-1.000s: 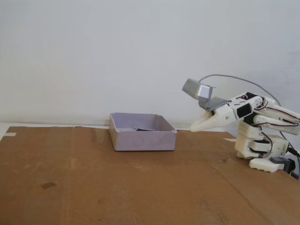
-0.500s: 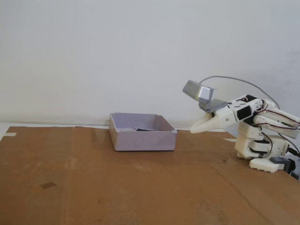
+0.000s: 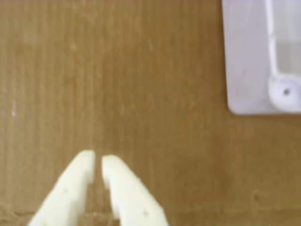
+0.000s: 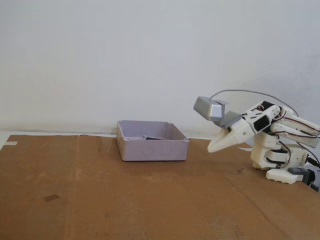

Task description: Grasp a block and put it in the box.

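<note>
claw (image 3: 99, 162): nearly closed, thin gap, empty, hovering right of box in fixed view
box (image 4: 152, 141): on cardboard counter (image 4: 100, 200), cut off in wrist view
block: dark shape inside box, mostly hidden, unclear

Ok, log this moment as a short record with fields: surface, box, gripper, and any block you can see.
surface: brown cardboard sheet
box: pale lilac open box, upright on the cardboard; dark item inside, unclear
gripper: white gripper, jaws nearly closed, nothing between them, off the box to the right in the fixed view
block: none visible on the cardboard
</note>
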`<action>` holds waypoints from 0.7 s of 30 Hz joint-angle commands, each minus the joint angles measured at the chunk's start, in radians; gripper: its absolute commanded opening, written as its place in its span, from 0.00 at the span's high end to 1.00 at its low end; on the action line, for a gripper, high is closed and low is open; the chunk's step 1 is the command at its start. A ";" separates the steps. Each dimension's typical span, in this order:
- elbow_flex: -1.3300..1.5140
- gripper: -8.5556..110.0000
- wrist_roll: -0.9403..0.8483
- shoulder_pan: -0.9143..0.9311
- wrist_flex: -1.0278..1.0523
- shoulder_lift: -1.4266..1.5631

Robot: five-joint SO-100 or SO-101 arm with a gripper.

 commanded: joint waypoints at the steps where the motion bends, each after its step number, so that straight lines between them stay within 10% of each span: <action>1: 0.044 0.93 0.003 0.003 0.049 0.054; 21: 0.044 0.93 -0.006 0.003 0.374 0.054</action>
